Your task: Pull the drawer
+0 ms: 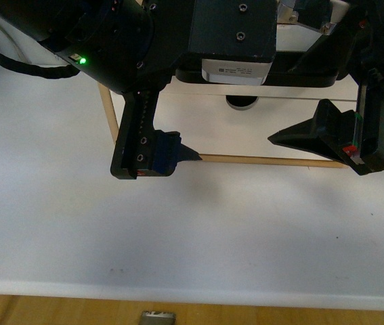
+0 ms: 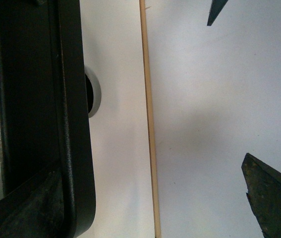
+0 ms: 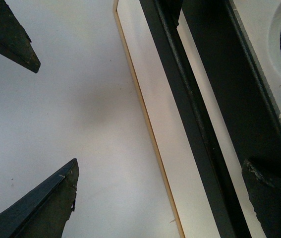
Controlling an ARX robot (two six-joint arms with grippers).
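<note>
The front view is evenly and softly lit from above. The white table (image 1: 192, 237) is rendered bright without glare, and only a faint, diffuse shadow is cast on it at centre left. The black arm housings (image 1: 124, 40) across the top of the frame are underexposed, and a green indicator light (image 1: 82, 61) glows at upper left. In both wrist views the near fingertips (image 2: 271, 198) are blurred and grainy, and the black bar handle (image 2: 36, 99) is reduced to a dark mass.
</note>
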